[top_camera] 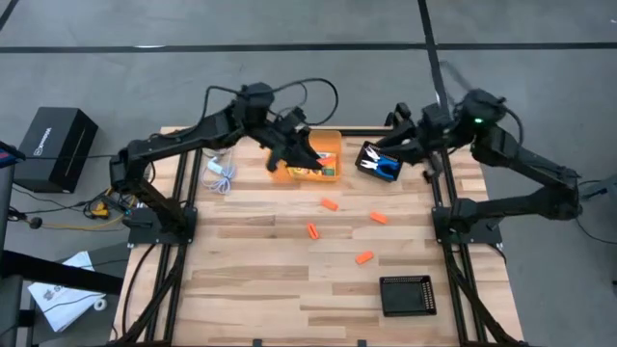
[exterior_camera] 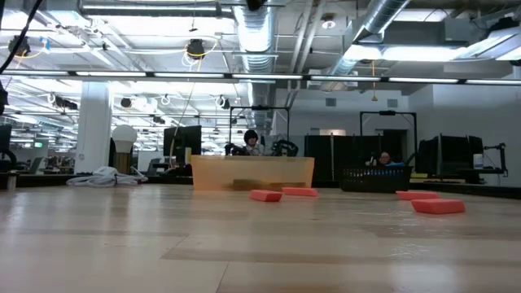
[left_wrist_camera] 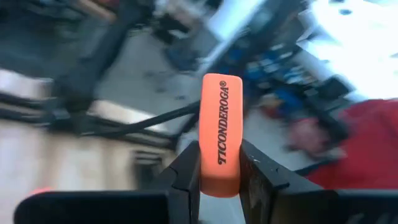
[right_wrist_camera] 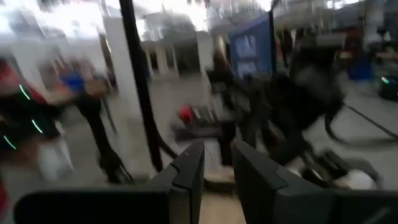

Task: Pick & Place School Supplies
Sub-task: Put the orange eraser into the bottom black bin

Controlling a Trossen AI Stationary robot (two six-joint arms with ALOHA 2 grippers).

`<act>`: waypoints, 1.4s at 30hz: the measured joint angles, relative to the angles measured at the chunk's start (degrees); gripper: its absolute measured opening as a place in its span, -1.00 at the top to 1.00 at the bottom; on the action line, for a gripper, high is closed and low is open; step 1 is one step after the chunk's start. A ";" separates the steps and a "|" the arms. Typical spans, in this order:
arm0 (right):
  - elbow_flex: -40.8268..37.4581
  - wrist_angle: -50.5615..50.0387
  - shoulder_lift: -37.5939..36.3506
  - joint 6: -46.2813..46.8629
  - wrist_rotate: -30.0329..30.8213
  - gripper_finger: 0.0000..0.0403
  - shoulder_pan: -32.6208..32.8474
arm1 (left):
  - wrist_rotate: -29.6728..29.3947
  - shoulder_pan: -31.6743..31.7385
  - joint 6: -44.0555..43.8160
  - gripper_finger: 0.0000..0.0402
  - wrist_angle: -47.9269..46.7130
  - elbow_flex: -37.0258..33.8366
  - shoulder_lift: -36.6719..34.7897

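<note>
Left gripper (left_wrist_camera: 219,171) clenched on orange eraser (left_wrist_camera: 221,134), stub standing up between fingers (left_wrist_camera: 186,174), most of it above tips. In high view left gripper (top_camera: 294,152) hangs over orange bin (top_camera: 323,154) at table's far side. Four more erasers (top_camera: 330,204) loose on wood mid-table, well apart from it. Right gripper (right_wrist_camera: 217,165) nearly closed, nothing between its fingers, raised near tray with scissors (top_camera: 381,166).

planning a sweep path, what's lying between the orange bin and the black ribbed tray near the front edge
In the high view, four loose orange erasers lie on bare wood between the orange bin and the black ribbed tray.
</note>
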 joint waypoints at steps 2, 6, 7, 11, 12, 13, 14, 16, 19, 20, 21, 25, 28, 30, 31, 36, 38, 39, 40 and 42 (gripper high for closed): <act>4.71 -7.07 3.21 -5.97 2.26 0.62 2.02 | 4.08 0.57 -5.99 0.67 2.83 0.00 0.05; 13.59 -19.07 9.73 -15.15 4.55 0.62 4.84 | 9.34 0.68 -12.03 0.67 3.80 0.00 0.12; 15.60 -21.60 11.22 -16.79 4.74 0.62 5.38 | 9.86 0.46 -12.99 0.67 3.76 0.00 0.11; 23.52 -31.71 16.96 -20.69 4.76 0.57 7.01 | 10.03 -0.25 -15.65 0.67 4.29 0.00 0.13; 25.23 -34.03 18.29 -21.53 4.76 0.54 7.29 | 10.03 -0.42 -15.91 0.67 4.53 0.00 0.13; 26.84 -35.61 19.51 -22.41 4.82 0.49 7.55 | 10.01 -0.51 -16.06 0.67 4.79 0.00 0.13; 28.09 -37.07 20.41 -23.13 5.52 0.43 7.85 | 9.94 -0.56 -16.10 0.67 4.93 0.00 0.13; 30.30 -37.66 21.97 -24.83 6.47 0.31 8.75 | 9.43 -0.82 -16.10 0.67 5.01 0.00 0.13; 33.03 -37.46 23.22 -26.09 8.00 0.17 9.58 | 9.33 -0.82 -16.10 0.67 5.41 0.00 0.15; 33.71 -37.41 23.51 -26.34 8.65 0.14 9.81 | 9.35 -0.84 -16.11 0.67 5.43 0.00 0.15; 34.21 -37.45 23.71 -26.43 8.84 0.13 9.96 | 9.33 -0.84 -16.10 0.67 5.43 0.00 0.15; 35.14 -37.27 23.72 -26.52 9.06 0.17 10.21 | 9.29 -0.84 -16.12 0.67 5.83 -0.02 0.17; 35.13 -37.56 23.74 -26.33 10.16 0.24 10.22 | 9.27 -0.84 -16.14 0.67 6.03 -0.02 0.17; 35.12 -37.43 23.77 -25.94 10.27 0.29 10.22 | 9.27 -0.85 -16.14 0.67 6.25 -0.02 0.17; 35.12 -37.28 23.77 -25.95 10.29 0.31 10.22 | 9.27 -0.90 -16.14 0.67 6.29 -0.02 0.17; 35.12 -35.42 23.77 -24.71 10.20 0.32 10.22 | 9.26 -0.90 -16.16 0.67 6.66 -0.02 0.19; 35.12 -35.11 23.77 -23.97 10.17 0.29 10.22 | 9.25 -0.89 -16.16 0.67 6.83 -0.02 0.19; 35.12 -35.12 23.77 -23.77 10.16 0.27 10.25 | 9.23 -0.89 -16.16 0.67 7.02 -0.02 0.19; 35.12 -35.15 23.77 -23.81 10.16 0.25 10.38 | 9.08 -0.89 -16.12 0.67 7.09 -0.02 0.19; 35.16 -34.91 24.38 -23.79 10.18 0.21 10.94 | 9.05 -0.89 -16.07 0.67 7.25 -0.02 0.19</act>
